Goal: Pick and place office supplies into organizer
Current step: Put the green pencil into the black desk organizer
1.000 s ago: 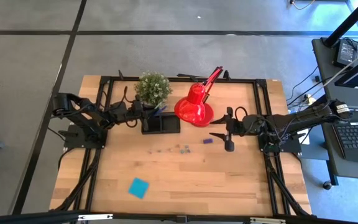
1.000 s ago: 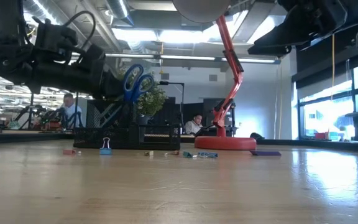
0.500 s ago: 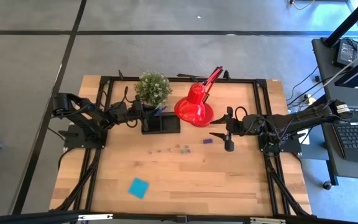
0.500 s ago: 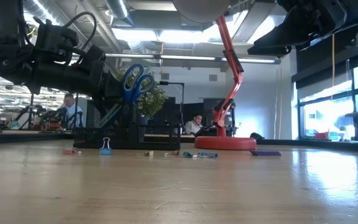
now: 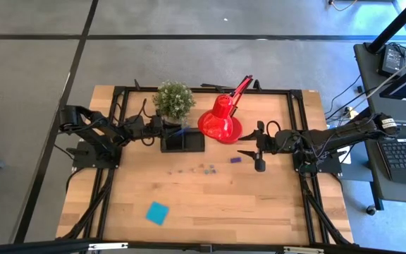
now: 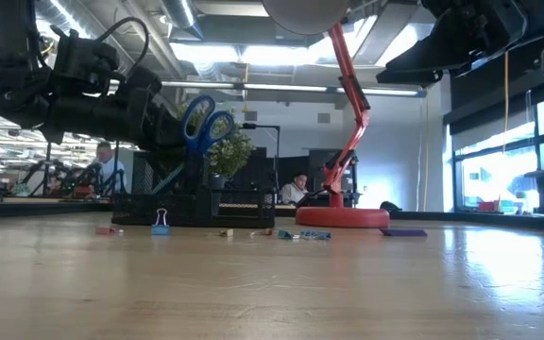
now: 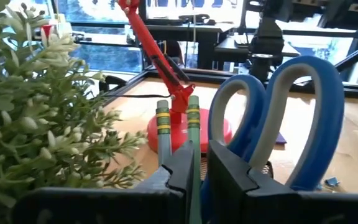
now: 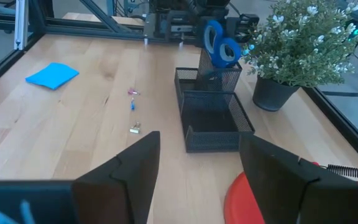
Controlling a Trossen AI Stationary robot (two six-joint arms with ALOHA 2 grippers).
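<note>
Left pincer [image 5: 158, 128] sits at the left end of the black mesh organizer [image 5: 182, 141], level with the tall pen cup. From my left wrist feed, its fingers [image 7: 229, 174] stand a narrow slit apart with a green pencil [image 7: 193, 134] running up through the gap; whether they actually press on it I cannot tell. A second pencil with a yellow-banded end [image 7: 162, 130] stands just beside it, and the blue-handled scissors [image 7: 278, 118] stand handles-up in the same cup (blades hidden inside). The low view shows those handles [image 6: 201, 123] rising above the organizer, right against the left arm.

Right pincer [image 5: 254, 149] hovers above the counter [image 5: 217, 204] near the red desk lamp [image 5: 220, 120], fingers spread wide, nothing between them.

Still loose on the counter: a blue sticky-note pad [image 5: 158, 212] well toward the near edge, a small purple piece [image 5: 235, 159] close to the right pincer, and a scatter of tiny clips [image 5: 201, 168] in front of the organizer. A small potted plant [image 5: 173, 99] stands just behind the organizer.
</note>
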